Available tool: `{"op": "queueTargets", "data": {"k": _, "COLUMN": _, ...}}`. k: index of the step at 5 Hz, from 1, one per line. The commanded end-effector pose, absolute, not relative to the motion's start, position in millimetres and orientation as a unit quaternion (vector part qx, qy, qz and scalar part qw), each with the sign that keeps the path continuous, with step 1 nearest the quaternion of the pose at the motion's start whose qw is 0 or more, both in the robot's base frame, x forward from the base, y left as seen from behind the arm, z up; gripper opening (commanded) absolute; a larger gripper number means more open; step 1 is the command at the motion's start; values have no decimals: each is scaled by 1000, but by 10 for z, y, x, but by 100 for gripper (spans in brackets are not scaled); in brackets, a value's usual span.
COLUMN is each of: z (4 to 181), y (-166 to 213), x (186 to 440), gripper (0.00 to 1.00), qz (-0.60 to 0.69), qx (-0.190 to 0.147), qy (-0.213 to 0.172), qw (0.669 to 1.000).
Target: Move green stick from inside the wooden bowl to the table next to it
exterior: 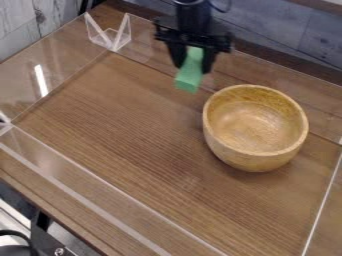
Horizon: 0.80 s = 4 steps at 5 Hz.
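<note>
In the single camera view, a black robot gripper (195, 46) is hanging over the far part of a broad dark-brown wood-grain table (134, 130), its jaws clamped together on the upper end of a small flat bright-green rectangular stick (193, 72). The stick is dangling below the fingers, tilted slightly, already clear of the round light-tan wooden bowl (255, 126) and sitting in the air up and to the left of the bowl's far rim; whether its lower end is touching the tabletop cannot be told from this angle. The bowl is resting empty near the table's right edge, its smooth hollow showing nothing inside. Judging by its look, the green piece is likely light and rigid, with smooth faces that could slip, so pinching it across its flat sides near one end, as the gripper is doing, seems a sound hold. Low clear acrylic walls (47, 70) are edging the table, and a small clear angular stand (108, 32) is sitting at the far left corner, well apart from the gripper. Nothing is lying on the open wood beside the bowl, so the only obstacle appears to be the bowl's thick rim.
</note>
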State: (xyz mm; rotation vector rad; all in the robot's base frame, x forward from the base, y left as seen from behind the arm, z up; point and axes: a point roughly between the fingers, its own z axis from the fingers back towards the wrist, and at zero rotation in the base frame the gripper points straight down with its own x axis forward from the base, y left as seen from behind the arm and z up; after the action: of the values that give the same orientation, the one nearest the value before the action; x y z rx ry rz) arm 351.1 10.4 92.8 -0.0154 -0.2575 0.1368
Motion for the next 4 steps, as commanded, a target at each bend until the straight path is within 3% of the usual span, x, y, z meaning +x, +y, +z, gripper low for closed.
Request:
{"op": "queueTargets", "data": {"k": 1, "z": 1144, "y": -174, "x": 3651, "gripper": 0, "qz": 59, "qx": -18, "qy": -168, "qw": 984}}
{"op": "queueTargets", "data": {"k": 2, "z": 1108, "y": -475, "x": 3720, "gripper": 0, "qz": 48, "qx": -24, "qy": -169, "qw": 984}}
{"op": "queueTargets", "data": {"k": 3, "z": 1132, "y": -22, "x": 3640, "gripper": 0, "qz": 72, "qx": -13, "qy": -171, "qw": 982}}
{"op": "queueTargets", "data": {"k": 4, "z": 1101, "y": -370, "x": 3721, "gripper": 0, "qz": 63, "qx": -19, "qy": -174, "qw": 982}}
